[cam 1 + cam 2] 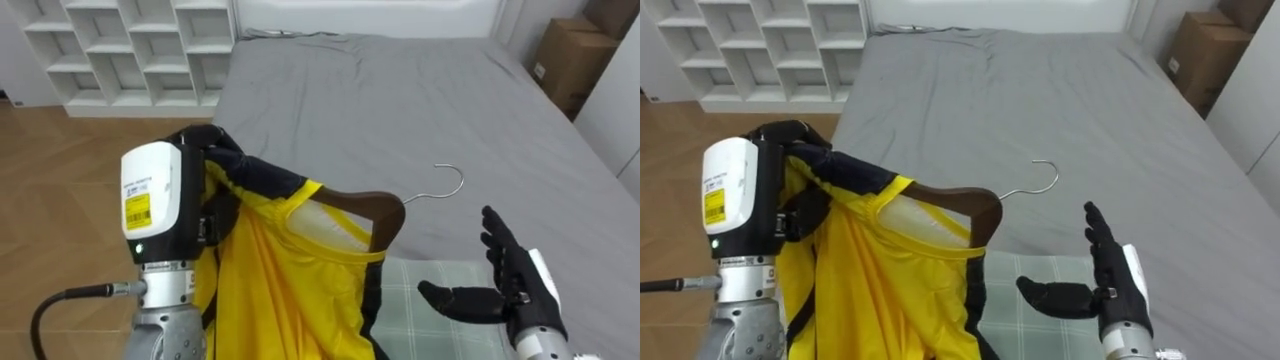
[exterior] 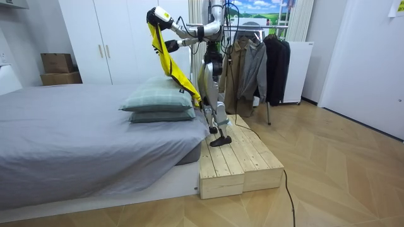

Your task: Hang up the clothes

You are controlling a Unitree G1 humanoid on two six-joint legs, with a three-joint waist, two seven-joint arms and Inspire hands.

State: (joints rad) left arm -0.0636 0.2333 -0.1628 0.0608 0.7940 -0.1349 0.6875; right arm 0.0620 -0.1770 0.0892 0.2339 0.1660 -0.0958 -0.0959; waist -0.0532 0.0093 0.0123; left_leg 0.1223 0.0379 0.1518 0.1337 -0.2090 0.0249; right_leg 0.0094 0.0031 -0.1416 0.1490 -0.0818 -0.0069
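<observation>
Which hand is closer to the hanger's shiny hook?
Right. The right hand hovers open just below and right of the hook. The left hand grips the yellow shirt at the far end of the hanger.

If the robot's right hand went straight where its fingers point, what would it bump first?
Probably nothing: the open right hand points out above the grey bed, and the way looks free. The hanger's hook sits just left of that line, so it might brush it; depth is hard to judge.
</observation>
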